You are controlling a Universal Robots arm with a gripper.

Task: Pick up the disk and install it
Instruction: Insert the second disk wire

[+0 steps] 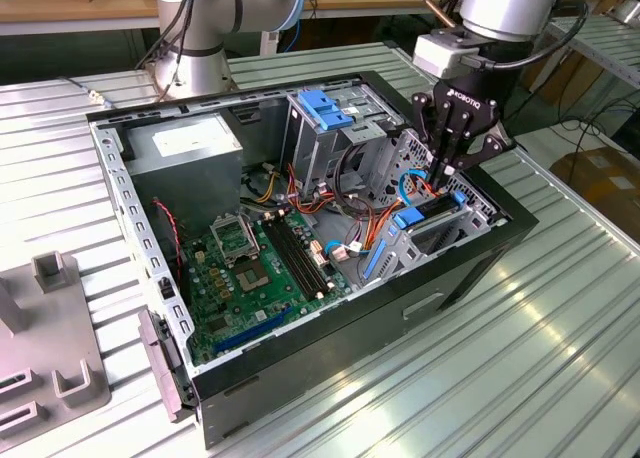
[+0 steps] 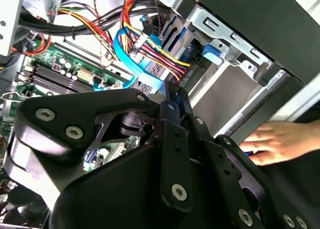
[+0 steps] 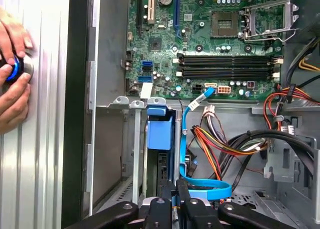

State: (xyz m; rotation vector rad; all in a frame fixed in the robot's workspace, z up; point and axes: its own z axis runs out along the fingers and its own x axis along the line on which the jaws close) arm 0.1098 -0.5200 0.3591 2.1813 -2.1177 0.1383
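Observation:
The disk [image 1: 435, 207] stands on edge in the metal drive cage [image 1: 470, 223] at the open computer case's corner on the exterior view's right, its blue carrier frame [image 1: 412, 218] showing at the end. In the first wrist view the blue frame [image 3: 160, 134] sits in the cage slot with the dark disk body behind it. My gripper [image 1: 445, 173] hangs just above the disk's top edge, and its fingers are nearly shut with the blue flat cable between them. The same nearly shut fingertips show in both wrist views [image 2: 175, 94] [image 3: 177, 189].
A person's hand [image 3: 12, 69] rests on a blue-lit knob outside the case wall. A blue flat cable [image 3: 200, 189] and coloured wire bundles [image 2: 150, 51] lie beside the cage. The motherboard [image 1: 255, 268], grey power box [image 1: 190, 143], blue clip [image 1: 325, 108] and grey fixture [image 1: 50, 348] are also here.

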